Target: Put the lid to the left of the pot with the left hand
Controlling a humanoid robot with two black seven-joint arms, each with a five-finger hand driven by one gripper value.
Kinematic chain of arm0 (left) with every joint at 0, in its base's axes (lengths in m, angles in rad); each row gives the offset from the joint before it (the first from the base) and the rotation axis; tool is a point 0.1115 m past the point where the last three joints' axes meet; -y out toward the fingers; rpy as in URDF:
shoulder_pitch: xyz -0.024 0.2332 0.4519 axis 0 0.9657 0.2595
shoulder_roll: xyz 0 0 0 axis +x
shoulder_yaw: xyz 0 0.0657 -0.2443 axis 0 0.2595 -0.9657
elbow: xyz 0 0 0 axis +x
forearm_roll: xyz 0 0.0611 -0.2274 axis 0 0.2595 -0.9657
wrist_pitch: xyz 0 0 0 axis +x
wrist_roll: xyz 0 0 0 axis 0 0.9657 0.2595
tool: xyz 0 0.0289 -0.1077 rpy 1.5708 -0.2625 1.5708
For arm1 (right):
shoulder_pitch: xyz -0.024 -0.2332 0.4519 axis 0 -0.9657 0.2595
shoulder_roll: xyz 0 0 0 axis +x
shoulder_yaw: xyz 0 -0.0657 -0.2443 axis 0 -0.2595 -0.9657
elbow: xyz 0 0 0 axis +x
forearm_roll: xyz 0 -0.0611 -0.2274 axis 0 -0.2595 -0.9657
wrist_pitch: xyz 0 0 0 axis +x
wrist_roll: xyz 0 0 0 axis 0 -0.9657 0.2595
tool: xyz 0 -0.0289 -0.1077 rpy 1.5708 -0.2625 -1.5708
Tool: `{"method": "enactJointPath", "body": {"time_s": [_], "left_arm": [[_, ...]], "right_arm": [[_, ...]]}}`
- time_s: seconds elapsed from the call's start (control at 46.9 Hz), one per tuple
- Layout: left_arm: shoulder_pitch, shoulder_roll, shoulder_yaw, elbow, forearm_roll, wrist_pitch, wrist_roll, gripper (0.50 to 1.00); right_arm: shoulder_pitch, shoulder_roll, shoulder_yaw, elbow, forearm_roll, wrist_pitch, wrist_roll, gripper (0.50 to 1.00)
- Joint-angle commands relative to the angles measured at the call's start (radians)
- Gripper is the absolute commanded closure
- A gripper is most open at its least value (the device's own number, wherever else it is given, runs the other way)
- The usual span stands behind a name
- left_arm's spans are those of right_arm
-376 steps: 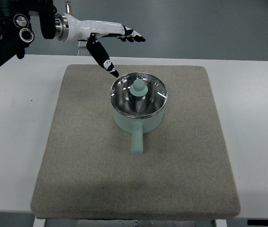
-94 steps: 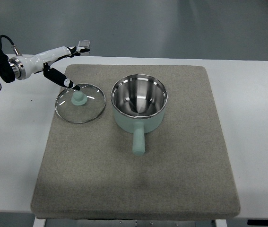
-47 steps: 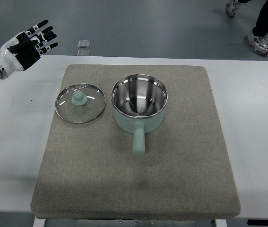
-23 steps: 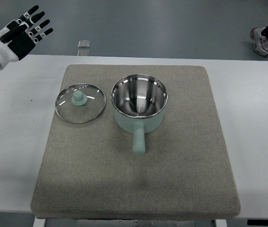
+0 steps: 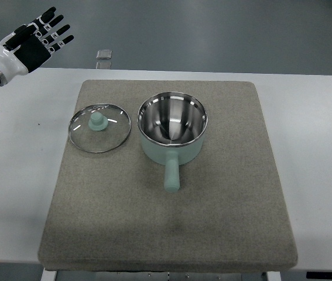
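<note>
From the top view, the glass lid (image 5: 99,128) lies flat on the grey mat (image 5: 224,222), knob up, in the mat's far-left part, just beside the pot (image 5: 172,132) and apart from it by a narrow gap. The pot stands open near the middle of the mat's far half, its handle pointing toward the near edge. The mat covers most of the white table (image 5: 13,187).

The left hand (image 5: 30,43) hangs above the table's far-left corner, well apart from the lid, with its fingers (image 5: 54,30) spread and nothing in them. The right hand does not show.

Judged from this layout, the placing itself looks done: the lid sits left of the pot and is free of the hand. The step in hand appears to be the retreat. To finish it well, the arm should travel up and out over the table's left edge, clear of the lid's knob and rim, so the lid is not nudged against the pot, and the fingers should remain loose.
</note>
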Motion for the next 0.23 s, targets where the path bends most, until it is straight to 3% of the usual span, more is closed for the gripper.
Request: {"method": "enactJointPath", "body": {"time_s": [0.0,0.213], "left_arm": [[0.005,-0.003,0.001,-0.003,0.000,0.002,0.000,0.504],[0.009,-0.001,0.002,-0.003,0.001,0.002,0.000,0.504]], "right_arm": [[0.000,0.000,0.001,0.004,0.000,0.000,0.000,0.579],[-0.003,0.000,-0.002,0.007,-0.003,0.000,0.000,0.576]]}}
